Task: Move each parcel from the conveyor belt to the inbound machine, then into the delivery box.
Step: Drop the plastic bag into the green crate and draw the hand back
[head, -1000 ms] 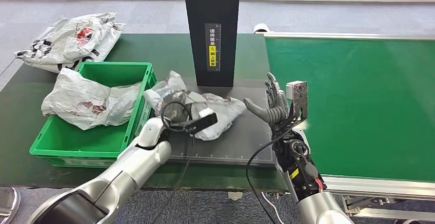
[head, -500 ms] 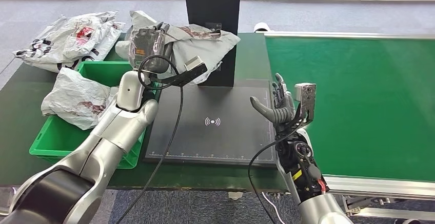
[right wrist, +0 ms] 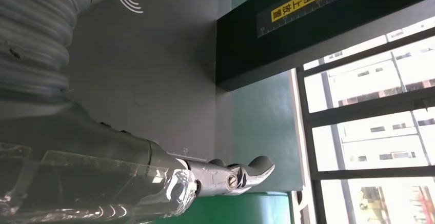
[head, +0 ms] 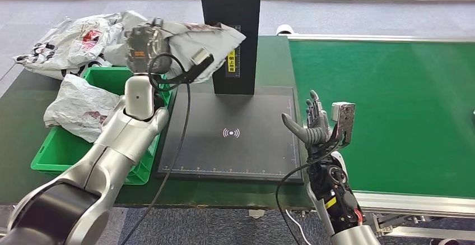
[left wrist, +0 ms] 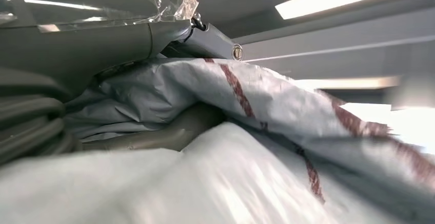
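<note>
My left hand (head: 147, 44) is raised high and grips a crumpled white parcel (head: 196, 38) with red print, holding it in the air above the back rim of the green delivery box (head: 56, 154). The left wrist view is filled by that parcel (left wrist: 267, 131) pressed against the hand. The black scanning plate (head: 232, 133) of the inbound machine lies bare, with its black post (head: 231, 32) behind. My right hand (head: 313, 126) stands upright and open at the plate's right edge, holding nothing; its fingers (right wrist: 246, 175) show in the right wrist view.
Another white parcel (head: 78, 107) lies in the green box, draped over its left rim. More parcels (head: 73, 43) are piled on the dark table behind the box. The green conveyor belt (head: 392, 105) runs along the right.
My left hand lifted the parcel off the scanning plate and carried it up and leftward, now over the box's back edge. My right hand drifted slightly right and toward me.
</note>
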Tool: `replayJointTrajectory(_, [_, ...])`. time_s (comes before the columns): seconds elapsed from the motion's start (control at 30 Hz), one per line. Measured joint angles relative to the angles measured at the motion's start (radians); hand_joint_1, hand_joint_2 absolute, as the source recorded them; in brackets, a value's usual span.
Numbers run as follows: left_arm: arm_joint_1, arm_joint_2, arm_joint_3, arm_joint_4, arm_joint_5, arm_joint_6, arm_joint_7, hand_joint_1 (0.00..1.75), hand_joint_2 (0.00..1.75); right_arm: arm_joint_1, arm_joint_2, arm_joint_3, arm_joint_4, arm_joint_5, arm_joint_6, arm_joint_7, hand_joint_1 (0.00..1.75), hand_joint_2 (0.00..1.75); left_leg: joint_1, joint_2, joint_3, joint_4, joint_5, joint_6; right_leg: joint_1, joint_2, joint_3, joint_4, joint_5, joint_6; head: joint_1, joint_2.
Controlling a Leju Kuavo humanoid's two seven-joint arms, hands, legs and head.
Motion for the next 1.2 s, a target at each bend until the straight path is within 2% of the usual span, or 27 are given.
replayJointTrajectory(0.13, [-0.016,0.077,0.035,0.101,-0.001,-0.041,0.165,1.75,1.75,0.023,-0.001,0.000,-0.016,0.011,-0.004,0.008,0.00,1.75,0.001,0.003,0.002,-0.001,0.000,0.000,0.000,0.004,0.000,0.000,0.001,-0.001,0.000,0.000])
replayJointTrajectory(0.23, [0.004,0.129,0.065,0.162,-0.001,-0.091,0.235,1.75,1.75,0.032,-0.001,0.000,-0.018,0.026,-0.003,0.011,0.00,1.75,0.001,0.004,0.002,-0.002,0.001,-0.001,0.001,0.004,-0.001,0.001,0.001,-0.002,0.000,0.000])
replayJointTrajectory(0.37, [0.061,0.175,0.123,0.210,-0.001,-0.091,0.246,1.75,1.75,0.024,-0.003,0.000,-0.008,0.029,0.005,0.008,0.00,1.75,0.001,0.002,0.000,-0.002,0.001,-0.001,0.001,0.003,-0.003,0.001,0.001,-0.002,0.000,0.000])
replayJointTrajectory(0.57, [0.097,0.192,0.167,0.238,-0.001,-0.081,0.226,1.75,1.75,0.003,-0.004,0.000,0.024,0.026,0.020,0.004,0.00,1.75,0.001,-0.002,-0.003,-0.001,0.001,-0.001,-0.001,-0.001,-0.003,0.000,0.001,-0.002,0.000,0.000])
replayJointTrajectory(0.63, [0.105,0.188,0.180,0.239,0.001,-0.088,0.193,0.88,1.75,0.002,-0.005,0.000,0.028,0.025,0.021,0.003,0.00,1.75,0.001,-0.001,-0.003,-0.001,0.001,-0.001,-0.002,0.000,-0.003,0.000,0.001,-0.002,0.000,0.000])
replayJointTrajectory(0.7, [0.111,0.180,0.198,0.240,0.009,-0.102,0.156,0.01,0.87,0.002,-0.005,0.000,0.033,0.024,0.022,0.003,0.00,1.75,0.001,-0.001,-0.003,0.000,0.001,0.000,-0.002,0.000,-0.003,0.000,0.001,-0.001,0.000,0.000])
replayJointTrajectory(0.77, [0.116,0.168,0.221,0.240,0.036,-0.113,0.106,0.00,0.00,0.002,-0.006,0.000,0.036,0.023,0.026,0.002,0.00,1.75,0.001,-0.001,-0.003,0.000,0.000,0.000,-0.002,0.000,-0.003,0.000,0.001,-0.001,0.000,0.000])
replayJointTrajectory(0.93, [0.118,0.139,0.299,0.236,0.177,-0.065,-0.070,0.00,0.00,0.004,-0.007,0.000,0.039,0.021,0.037,0.000,0.00,1.75,0.000,-0.001,-0.003,0.001,0.001,0.000,-0.001,0.000,-0.003,0.000,0.001,-0.001,0.000,0.000])
replayJointTrajectory(1.03, [0.116,0.123,0.366,0.212,0.306,-0.006,-0.236,0.00,0.00,0.007,-0.007,0.000,0.040,0.021,0.037,0.000,0.00,1.75,0.001,-0.001,-0.003,0.001,0.001,-0.001,0.000,0.000,-0.003,0.000,0.001,-0.001,0.000,0.000])
replayJointTrajectory(1.2, [0.093,0.088,0.480,0.129,0.503,0.011,-0.520,0.00,0.00,-0.009,-0.009,0.000,0.051,0.015,0.040,0.000,0.00,1.75,0.001,-0.001,-0.003,0.001,0.001,-0.001,0.001,0.000,-0.003,0.000,0.001,-0.001,0.000,0.000])
